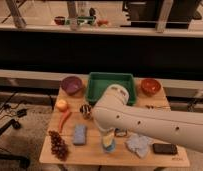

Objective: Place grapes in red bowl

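The grapes [58, 144], a dark reddish-purple bunch, lie at the front left corner of the wooden table [95, 159]. At the table's back right stands the red bowl [150, 86], which looks empty. My white arm [145, 122] reaches in from the right across the middle of the table, its rounded end near the green tray. The gripper itself is hidden behind this arm link. Nothing from the table is seen lifted.
A purple bowl [72, 84] sits back left and a green tray [111, 75] back centre. An orange carrot [64, 120], a round fruit [61, 104], a blue sponge [80, 134], a cup [109, 144], a crumpled cloth [139, 144] and a black flat object [164, 148] lie around.
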You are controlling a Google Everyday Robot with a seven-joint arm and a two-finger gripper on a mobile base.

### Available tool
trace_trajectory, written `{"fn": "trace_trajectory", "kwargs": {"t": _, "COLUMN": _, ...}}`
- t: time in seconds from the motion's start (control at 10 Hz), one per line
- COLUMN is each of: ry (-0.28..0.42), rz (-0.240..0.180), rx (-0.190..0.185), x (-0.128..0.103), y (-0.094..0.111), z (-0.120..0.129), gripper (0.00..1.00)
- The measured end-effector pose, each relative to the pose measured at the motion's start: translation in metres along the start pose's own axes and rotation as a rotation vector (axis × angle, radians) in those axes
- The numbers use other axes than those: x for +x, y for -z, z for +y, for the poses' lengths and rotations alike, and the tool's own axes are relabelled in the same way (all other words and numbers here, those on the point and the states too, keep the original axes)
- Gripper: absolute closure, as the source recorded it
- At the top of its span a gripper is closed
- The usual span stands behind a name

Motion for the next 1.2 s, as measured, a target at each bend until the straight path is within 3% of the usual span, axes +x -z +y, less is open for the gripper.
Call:
{"fn": "trace_trajectory", "kwargs": {"t": 0.2, "ry": -0.031, "rz": -0.060, "rx": -0.019, "x": -0.004, "y": -0.014, "z": -0.006, "gripper": 0.20}}
{"fn": "trace_trajectory", "kwargs": {"t": 0.5, "ry": -0.026, "rz": -0.128, "rx": -0.030, "x": -0.033, "y": -0.031, "z": -0.023, "gripper": 0.20}}
{"fn": "trace_trajectory", "kwargs": {"t": 0.9, "ry": 0.028, "rz": -0.192, "rx": -0.057, "x": -0.078, "y": -0.035, "z": -0.023, "gripper": 0.20}}
{"fn": "trace_trajectory", "kwargs": {"t": 1.2, "ry": 0.078, "rz": -0.243, "rx": -0.105, "x": -0.109, "y": -0.049, "z": -0.016, "gripper": 0.20}}
